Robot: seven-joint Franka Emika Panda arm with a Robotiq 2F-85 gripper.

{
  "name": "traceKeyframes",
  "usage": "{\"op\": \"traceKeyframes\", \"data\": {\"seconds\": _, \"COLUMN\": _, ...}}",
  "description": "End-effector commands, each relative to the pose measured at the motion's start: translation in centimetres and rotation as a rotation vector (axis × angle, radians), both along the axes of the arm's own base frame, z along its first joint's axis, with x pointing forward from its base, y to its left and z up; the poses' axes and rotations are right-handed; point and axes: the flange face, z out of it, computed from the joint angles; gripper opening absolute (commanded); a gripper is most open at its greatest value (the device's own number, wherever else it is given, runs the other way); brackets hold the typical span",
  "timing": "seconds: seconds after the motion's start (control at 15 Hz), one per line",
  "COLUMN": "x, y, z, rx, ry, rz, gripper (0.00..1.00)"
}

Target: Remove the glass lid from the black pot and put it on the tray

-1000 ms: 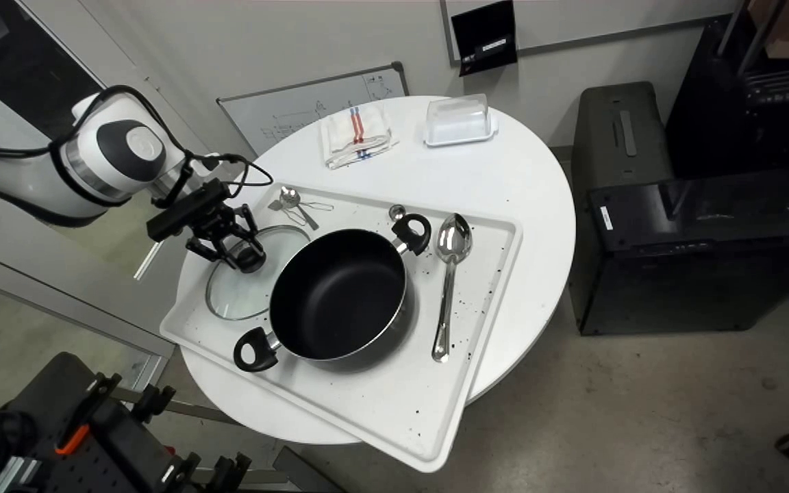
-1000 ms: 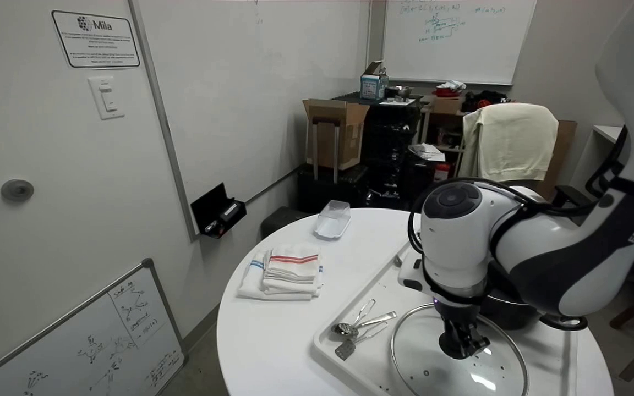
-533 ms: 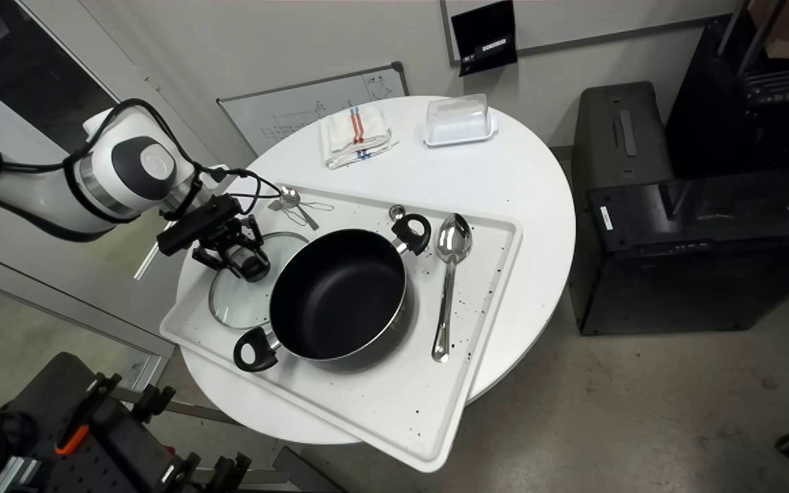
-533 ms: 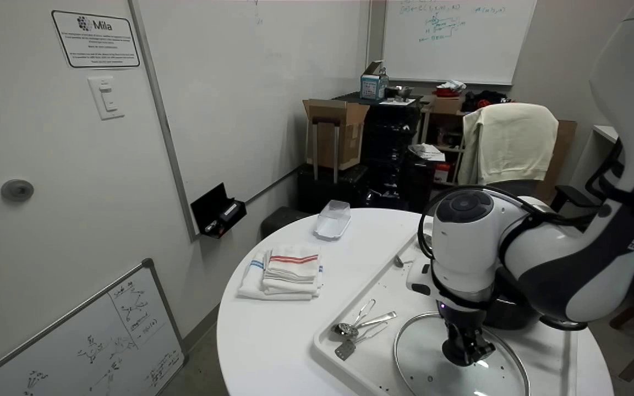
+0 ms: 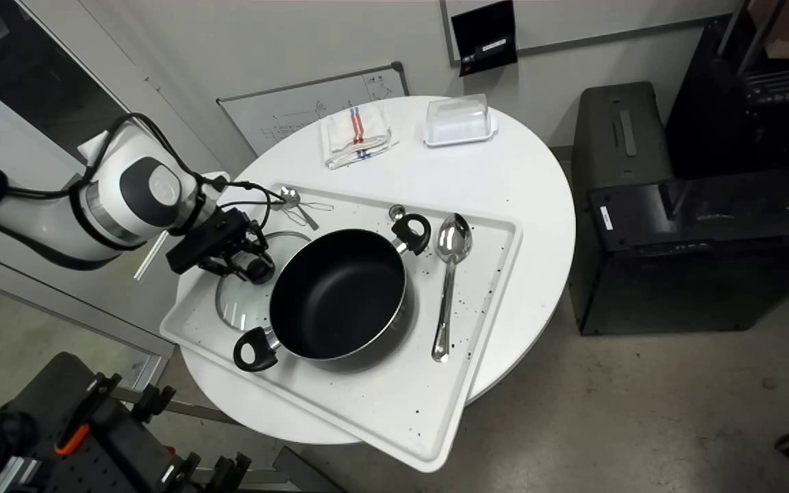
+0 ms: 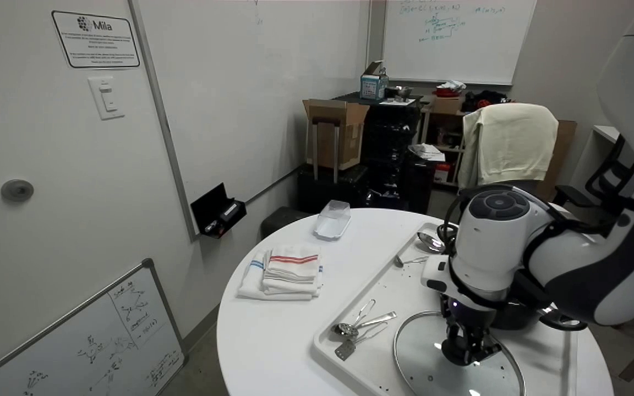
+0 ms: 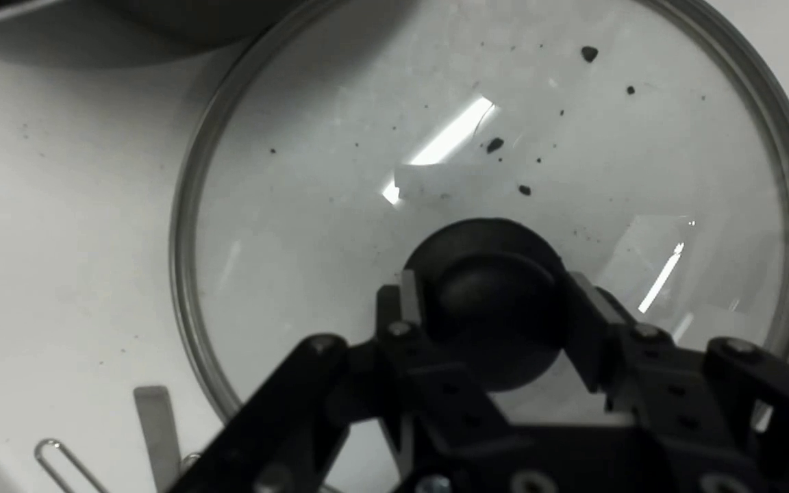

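The glass lid point(image 5: 235, 301) is level at the tray's left part, beside the pot; it also shows in an exterior view point(image 6: 424, 352) and the wrist view point(image 7: 340, 226). I cannot tell whether its rim rests on the tray point(image 5: 394, 411). My gripper point(image 7: 494, 301) has its fingers on both sides of the lid's dark knob point(image 7: 490, 281) and appears shut on it; the gripper shows in both exterior views point(image 5: 247, 261) point(image 6: 471, 345). The black pot point(image 5: 340, 294) stands uncovered on the tray; its side shows at the wrist view's top left point(image 7: 148, 31).
Small utensils point(image 5: 292, 202) lie by the tray's rim near the lid. A large spoon point(image 5: 446, 287) and a small ladle point(image 5: 397, 212) lie beyond the pot. Folded towels point(image 5: 357, 135) and a clear-covered dish point(image 5: 459, 120) are on the round white table point(image 5: 538, 226).
The gripper and lid have moved a little down and right in an exterior view, toward the pot. The wrist and forearm have tilted over; the lid has shifted only slightly in the last half second.
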Motion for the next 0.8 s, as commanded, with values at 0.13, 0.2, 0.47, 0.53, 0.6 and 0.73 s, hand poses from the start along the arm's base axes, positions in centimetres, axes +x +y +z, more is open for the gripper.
{"op": "traceKeyframes", "data": {"seconds": 0.13, "x": -1.5, "y": -1.1, "z": 0.8, "rx": 0.034, "ry": -0.042, "rz": 0.071, "gripper": 0.76}}
{"op": "traceKeyframes", "data": {"seconds": 0.2, "x": -1.6, "y": -1.2, "z": 0.9, "rx": 0.037, "ry": -0.041, "rz": 0.076, "gripper": 0.81}}
{"op": "traceKeyframes", "data": {"seconds": 0.47, "x": -2.1, "y": -1.4, "z": 1.6, "rx": 0.040, "ry": -0.031, "rz": 0.096, "gripper": 1.00}}
{"op": "traceKeyframes", "data": {"seconds": 0.53, "x": -2.1, "y": -1.4, "z": 2.0, "rx": 0.042, "ry": -0.032, "rz": 0.101, "gripper": 1.00}}
{"op": "traceKeyframes", "data": {"seconds": 0.6, "x": -2.1, "y": -1.4, "z": 2.5, "rx": 0.044, "ry": -0.033, "rz": 0.108, "gripper": 1.00}}
{"op": "traceKeyframes", "data": {"seconds": 0.73, "x": -2.1, "y": -1.4, "z": 3.5, "rx": 0.049, "ry": -0.037, "rz": 0.123, "gripper": 1.00}}
